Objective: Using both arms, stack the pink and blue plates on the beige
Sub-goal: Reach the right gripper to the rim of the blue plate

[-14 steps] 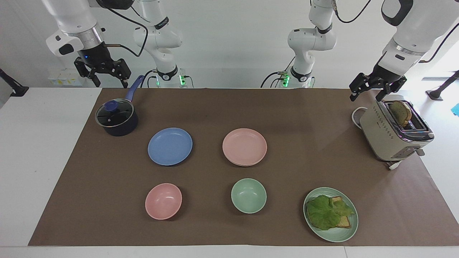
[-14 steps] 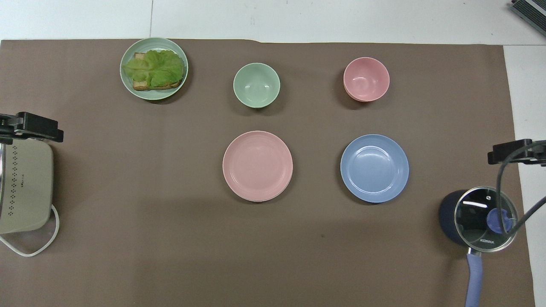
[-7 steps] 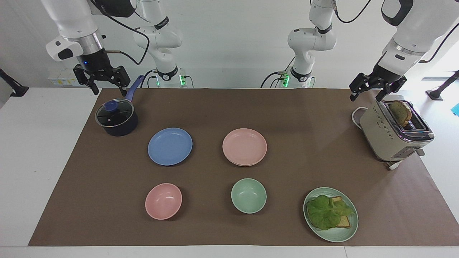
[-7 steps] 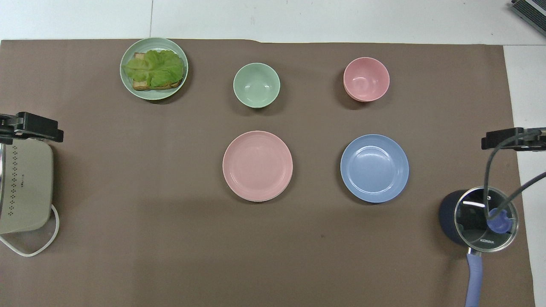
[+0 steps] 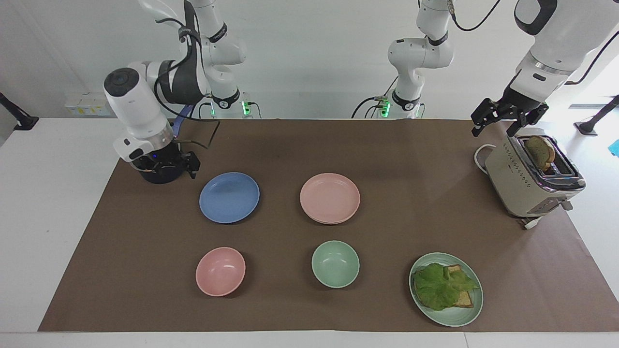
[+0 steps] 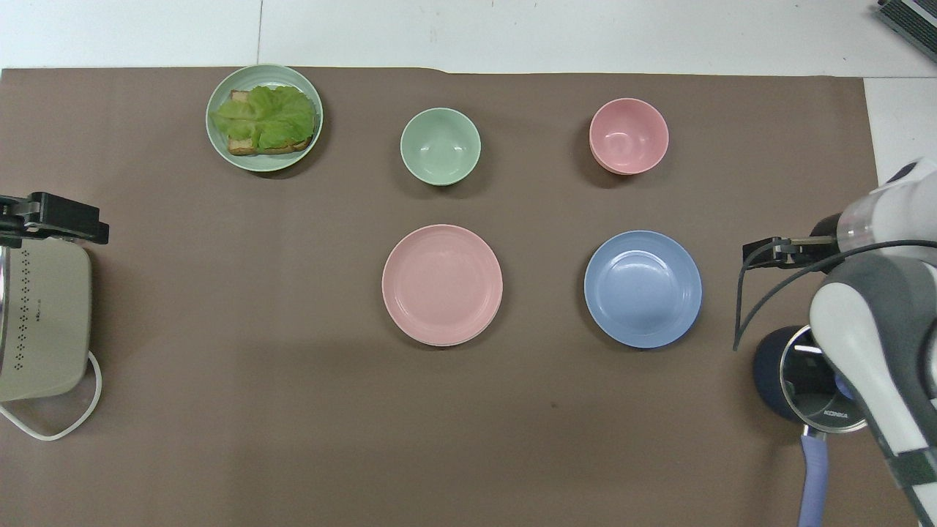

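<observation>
The blue plate [image 5: 229, 197] [image 6: 643, 288] lies flat on the brown mat. Beside it, toward the left arm's end, lies the pink plate [image 5: 330, 195] [image 6: 442, 284]. It rests on another plate, seemingly the beige plate [image 5: 330, 223], of which only a thin pale rim shows. My right gripper [image 5: 167, 166] [image 6: 776, 249] hangs low and open with nothing in it. It is by the saucepan, apart from the blue plate on the side toward the right arm's end. My left gripper [image 5: 500, 121] [image 6: 51, 219] waits open and empty above the toaster.
A dark saucepan [image 5: 157, 176] [image 6: 812, 377] with a glass lid stands close under the right arm. The beige toaster [image 5: 532, 179] holds a slice of bread. Farther from the robots are a pink bowl [image 5: 220, 270], a green bowl [image 5: 335, 264] and a green plate [image 5: 464, 314] with lettuce and toast.
The right arm has swung down and inward, bringing its gripper from high above the saucepan's handle to low beside the saucepan, closer to the blue plate. The left arm has not moved.
</observation>
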### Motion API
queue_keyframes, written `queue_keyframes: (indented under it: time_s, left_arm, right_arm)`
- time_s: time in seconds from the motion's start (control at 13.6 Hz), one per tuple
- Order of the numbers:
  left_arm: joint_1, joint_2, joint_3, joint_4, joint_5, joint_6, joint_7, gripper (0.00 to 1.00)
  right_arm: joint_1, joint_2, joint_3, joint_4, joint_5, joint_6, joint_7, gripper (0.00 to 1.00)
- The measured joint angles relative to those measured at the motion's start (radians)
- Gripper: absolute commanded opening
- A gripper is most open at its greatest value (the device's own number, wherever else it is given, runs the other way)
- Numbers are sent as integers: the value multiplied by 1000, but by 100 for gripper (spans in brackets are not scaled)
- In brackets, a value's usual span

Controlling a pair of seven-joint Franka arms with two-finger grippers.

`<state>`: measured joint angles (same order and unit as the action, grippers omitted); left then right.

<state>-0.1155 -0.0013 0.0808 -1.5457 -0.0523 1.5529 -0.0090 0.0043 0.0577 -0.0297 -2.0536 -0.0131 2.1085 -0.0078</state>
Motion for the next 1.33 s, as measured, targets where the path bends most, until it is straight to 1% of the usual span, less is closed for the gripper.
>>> queue_keyframes:
  time_s: [0.15, 0.3, 0.44, 0.66, 0.81, 0.89, 0.96, 1.03, 1.11, 1.18, 1.25, 1.33]
  left_arm:
    - [0, 0, 0, 0, 0, 0, 0, 100]
    - [0, 0, 0, 0, 0, 0, 0, 100]
    - [0, 0, 0, 0, 0, 0, 0, 100]
    - [0, 0, 0, 0, 0, 0, 0, 100]
    - [0, 0, 0, 0, 0, 0, 0, 100]
    - [0, 0, 0, 0, 0, 0, 0, 100]
    - [0, 0, 0, 0, 0, 0, 0, 100]
    - [0, 0, 0, 0, 0, 0, 0, 100]
    - [0, 0, 0, 0, 0, 0, 0, 100]
    - [0, 0, 0, 0, 0, 0, 0, 100]
    - [0, 0, 0, 0, 0, 0, 0, 100]
    - [0, 0, 0, 0, 0, 0, 0, 100]
  right_arm:
    - [14, 43, 0, -63, 1, 110, 0, 100]
    - [16, 69, 0, -109, 11, 178, 0, 100]
    - [16, 73, 0, -143, 49, 196, -8, 100]
    - [14, 80, -1, -183, 136, 238, -78, 100]
    - [11, 90, -2, -191, 152, 251, -90, 100]
    - [11, 94, -2, -193, 152, 252, -90, 95]
    - [10, 96, -3, -194, 152, 252, -91, 86]
    - [9, 97, -3, -195, 152, 252, -91, 80]
    - [7, 98, -3, -195, 152, 252, -91, 69]
    - [6, 98, -3, -196, 152, 252, -91, 52]
    - [5, 99, -3, -196, 152, 252, -91, 31]
    - [5, 99, -3, -196, 152, 252, -91, 7]
